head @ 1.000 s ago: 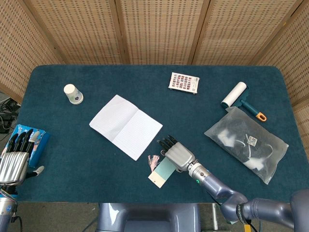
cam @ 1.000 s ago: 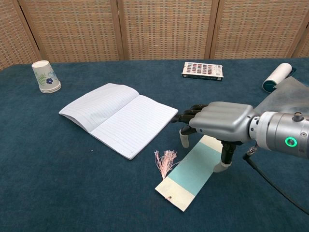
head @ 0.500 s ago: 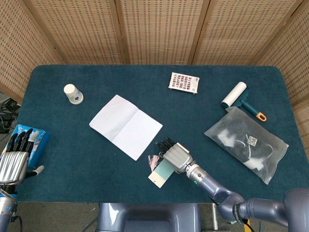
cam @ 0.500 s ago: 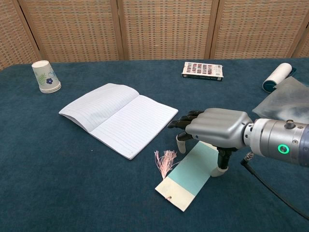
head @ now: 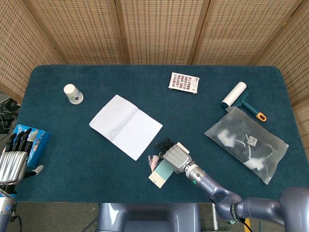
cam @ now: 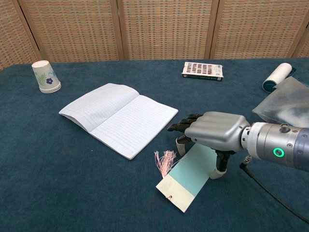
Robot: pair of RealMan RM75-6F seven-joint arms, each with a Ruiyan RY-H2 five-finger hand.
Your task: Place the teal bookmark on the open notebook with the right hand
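One hand over the bookmark, notebook beyond it toward the table's far-left corner.

Near the front edge of the table (cam: pixel 43 203), the teal bookmark (cam: pixel 186 176) lies flat, its long axis running from the cream tasselled end at front-left to the far-right end, which sits under the right hand (cam: pixel 212 131). That hand is palm-down over it, fingers curled downward, tips at or near the card (contact cannot be confirmed; nothing is lifted). The left hand (head: pixel 13 162) hangs off the table's left edge, empty, fingers extended. Just beyond the bookmark lies the open notebook (cam: pixel 118 117), so the carry goes far-left.
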